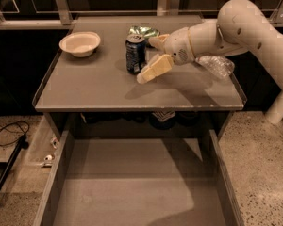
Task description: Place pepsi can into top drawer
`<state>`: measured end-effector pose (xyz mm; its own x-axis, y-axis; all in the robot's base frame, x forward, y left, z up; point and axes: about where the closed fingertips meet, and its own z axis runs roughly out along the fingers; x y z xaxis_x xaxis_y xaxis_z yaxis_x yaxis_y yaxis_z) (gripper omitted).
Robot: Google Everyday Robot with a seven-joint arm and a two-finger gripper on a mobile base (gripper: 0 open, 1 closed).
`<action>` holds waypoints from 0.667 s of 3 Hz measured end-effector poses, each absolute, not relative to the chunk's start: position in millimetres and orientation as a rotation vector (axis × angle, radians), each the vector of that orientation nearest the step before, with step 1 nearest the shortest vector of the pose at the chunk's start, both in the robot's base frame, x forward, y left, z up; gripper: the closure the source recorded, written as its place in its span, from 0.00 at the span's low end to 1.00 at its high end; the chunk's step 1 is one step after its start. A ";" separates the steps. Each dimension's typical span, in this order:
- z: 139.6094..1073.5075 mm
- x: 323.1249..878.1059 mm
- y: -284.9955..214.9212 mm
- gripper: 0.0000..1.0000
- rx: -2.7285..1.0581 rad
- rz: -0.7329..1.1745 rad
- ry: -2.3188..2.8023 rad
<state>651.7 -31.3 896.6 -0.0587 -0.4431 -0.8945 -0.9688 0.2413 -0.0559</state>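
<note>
The pepsi can [136, 54] stands upright on the grey tabletop [94, 86], near the back middle. My gripper [146, 60] is open, just right of the can and level with it. One cream finger [153, 69] reaches below the can's right side and the other [158, 40] sits behind it. Neither finger clearly touches the can. The top drawer [132, 182] is pulled open below the table's front edge, and its flat grey floor is bare.
A white bowl [80, 43] sits at the table's back left. A shiny green foil bag [144, 31] lies right behind the can. A clear plastic water bottle [218, 65] lies at the right edge under my arm. A black cable [9, 131] lies on the floor at the left.
</note>
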 end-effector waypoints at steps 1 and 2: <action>888.5 664.0 -33.4 0.00 -1.318 0.732 1.668; 884.7 671.7 -34.1 0.00 -1.296 0.716 1.676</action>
<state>671.7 -34.1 884.8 -0.0738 -0.4508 -0.8896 -0.9543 0.2909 -0.0683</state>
